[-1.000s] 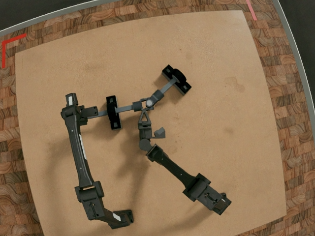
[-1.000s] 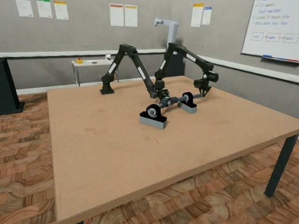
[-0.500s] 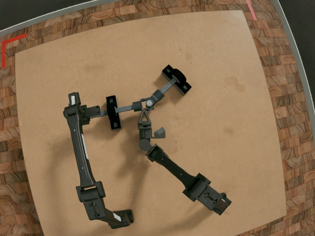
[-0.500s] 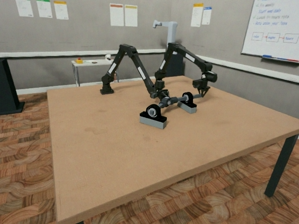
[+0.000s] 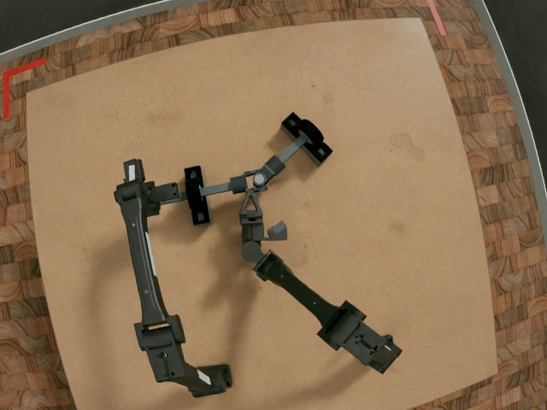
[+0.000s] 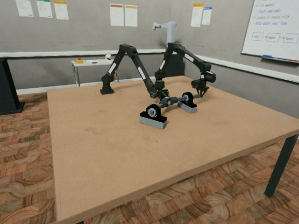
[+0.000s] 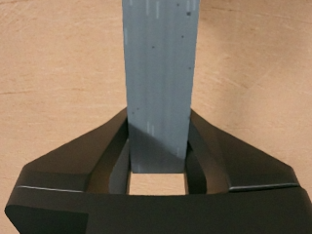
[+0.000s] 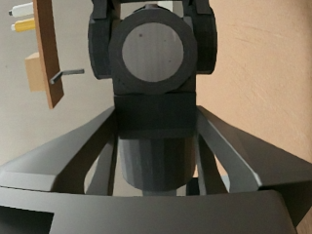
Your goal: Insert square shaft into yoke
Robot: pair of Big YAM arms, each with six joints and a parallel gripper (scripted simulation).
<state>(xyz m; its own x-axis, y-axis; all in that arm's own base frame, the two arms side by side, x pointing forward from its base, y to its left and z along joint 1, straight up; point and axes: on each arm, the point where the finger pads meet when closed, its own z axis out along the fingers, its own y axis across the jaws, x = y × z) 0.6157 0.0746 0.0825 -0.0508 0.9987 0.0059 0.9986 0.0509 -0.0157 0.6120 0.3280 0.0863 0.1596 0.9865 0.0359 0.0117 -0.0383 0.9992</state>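
While the left gripper (image 5: 166, 201) (image 6: 202, 94) (image 7: 157, 116), partly open, clamps one square shaft (image 5: 216, 189) (image 6: 197, 96) (image 7: 158, 73), the right (image 5: 252, 190) (image 6: 164, 95) (image 8: 156, 114) pinches one universal joint (image 5: 259, 178) (image 6: 168, 102) (image 8: 155, 115) at the shaft's far end; two bearing blocks (image 5: 201, 216) (image 6: 153, 120) stand around, one encircling the shaft between gripper and joint, one the second shaft (image 5: 291, 150)

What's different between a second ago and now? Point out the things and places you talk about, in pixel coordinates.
The left jaws (image 5: 161, 199) (image 6: 202, 94) moved along the shaft's line toward the near bearing (image 5: 197, 214) (image 6: 187, 107), shut on the shaft (image 5: 216, 189) (image 6: 196, 96) (image 7: 158, 88). Nothing was visibly taken or released. The bearing, joint (image 5: 259, 178) (image 6: 168, 102) (image 8: 152, 51) and right jaws (image 5: 250, 191) (image 6: 164, 95) look unmoved.
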